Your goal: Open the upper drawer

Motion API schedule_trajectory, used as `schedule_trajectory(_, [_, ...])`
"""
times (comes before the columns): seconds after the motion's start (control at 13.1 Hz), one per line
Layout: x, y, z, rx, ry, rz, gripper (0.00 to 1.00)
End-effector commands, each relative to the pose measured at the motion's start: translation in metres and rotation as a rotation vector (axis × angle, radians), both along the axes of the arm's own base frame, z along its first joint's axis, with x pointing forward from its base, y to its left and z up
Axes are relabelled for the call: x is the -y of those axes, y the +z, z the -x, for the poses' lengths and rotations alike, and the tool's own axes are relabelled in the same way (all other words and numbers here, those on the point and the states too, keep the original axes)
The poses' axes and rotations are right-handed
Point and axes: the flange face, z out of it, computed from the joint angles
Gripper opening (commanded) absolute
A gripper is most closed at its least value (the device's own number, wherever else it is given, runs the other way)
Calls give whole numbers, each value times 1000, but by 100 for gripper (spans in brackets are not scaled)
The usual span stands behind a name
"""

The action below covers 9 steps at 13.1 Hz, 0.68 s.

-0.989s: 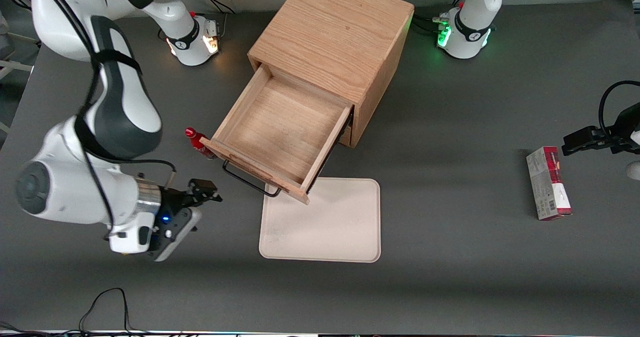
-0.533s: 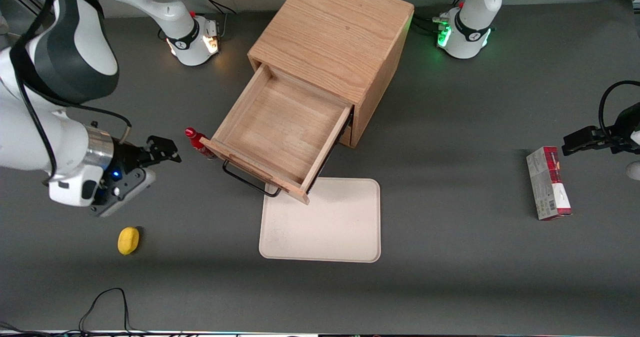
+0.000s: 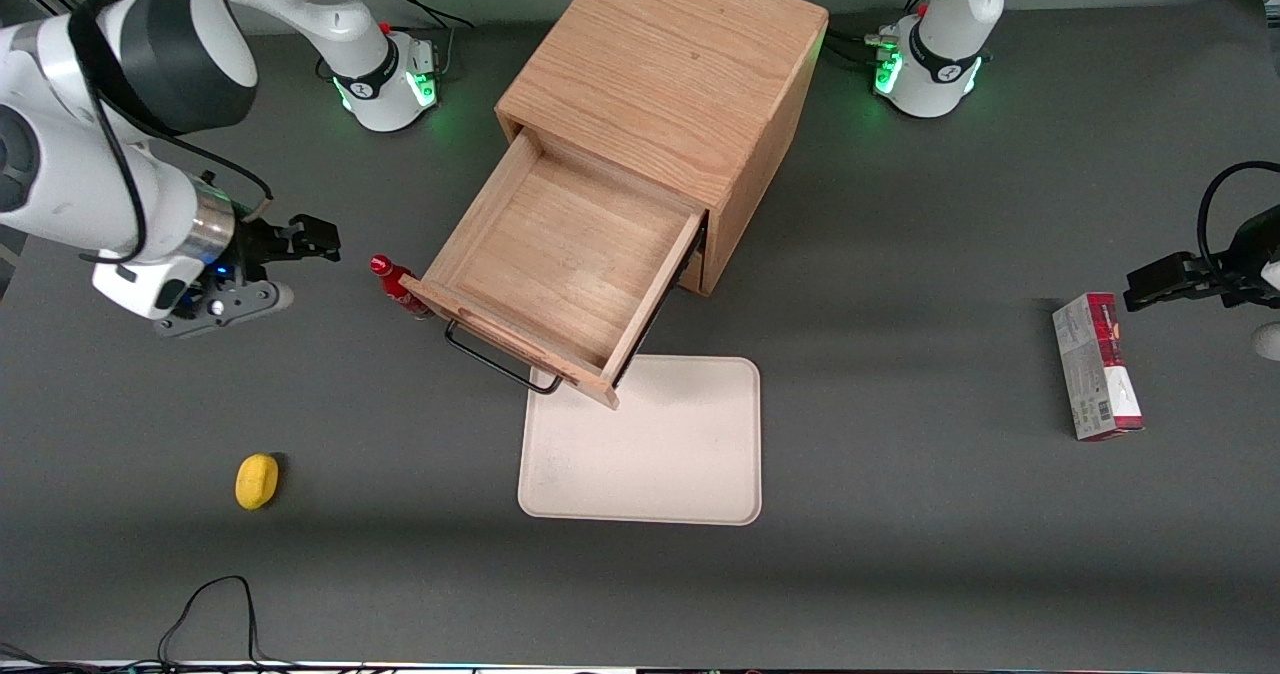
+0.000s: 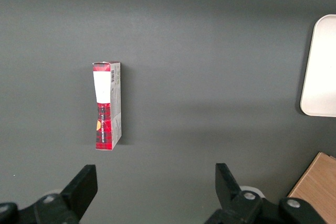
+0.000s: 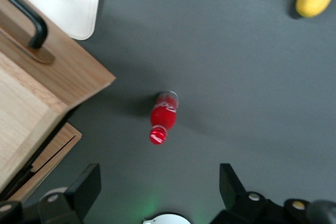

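Judging from how things lie, we take the pull as done: the drawer (image 3: 565, 259) stands well out of the cabinet (image 3: 668, 72), near the middle of the table and closer to its edge where the arm bases stand, its bare floor showing and its handle (image 3: 497, 359) hanging just over the corner of the tray (image 3: 650, 454). Our gripper (image 3: 318, 239) hangs free of it, toward the working arm's end of the table, jaws spread wide and holding nothing, as the right wrist view shows with both fingers (image 5: 86, 184) apart over bare table. What we have to do well now is retreat cleanly. The bottle (image 3: 398, 287) stands upright, a clear gap away from the drawer's front corner, between gripper and drawer, so we think any travel should go up and away from it, never sweeping low past that corner. The lemon (image 3: 256, 480), nearer the front edge, is well clear of us. We would leave the drawer untouched; a nudge could push it back in.
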Motion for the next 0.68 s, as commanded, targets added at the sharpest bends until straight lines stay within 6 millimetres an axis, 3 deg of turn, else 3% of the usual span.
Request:
schedule_trajectory(0.0, [12,16,16,56,-37,5,100])
schedule_trajectory(0.38, [20,24,46,163,-55,-14,100])
schedule_trajectory(0.61, [44,34,48,176,-63,-23,100])
